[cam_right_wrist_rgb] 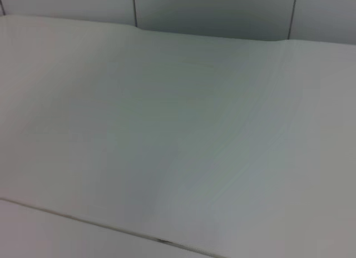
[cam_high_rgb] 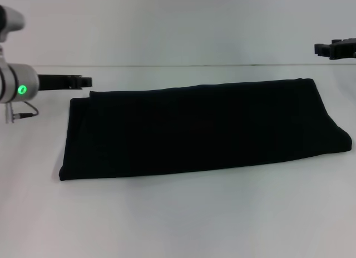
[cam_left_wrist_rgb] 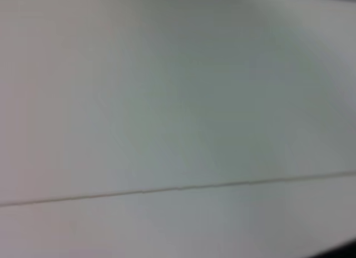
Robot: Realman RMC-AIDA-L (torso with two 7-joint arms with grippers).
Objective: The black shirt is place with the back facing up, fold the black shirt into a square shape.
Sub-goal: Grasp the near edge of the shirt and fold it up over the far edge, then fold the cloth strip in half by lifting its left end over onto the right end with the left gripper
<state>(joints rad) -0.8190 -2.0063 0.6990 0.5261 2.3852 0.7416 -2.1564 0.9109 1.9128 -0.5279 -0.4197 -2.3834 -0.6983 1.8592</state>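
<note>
Bare white bench (cam_high_rgb: 178, 224) fills the lower frame of the head view; the black shirt (cam_high_rgb: 200, 130) lies mid-frame as a long flat band, already folded lengthwise, not yet square. Left tool (cam_high_rgb: 78, 81) hangs at upper left, just off the shirt's far left corner. Right tool (cam_high_rgb: 336, 49) sits at the upper right edge, apart from the cloth. Neither holds anything that I can see; open or clenched, can't tell.

My read: next is another lengthwise fold. Pinch both ends of the far long edge, all layers together, lift low, carry across and match edges before letting go.

Hidden: right tool cut off by the frame, layer count unclear, no lettering visible. Both wrist views show mostly bench surface.
</note>
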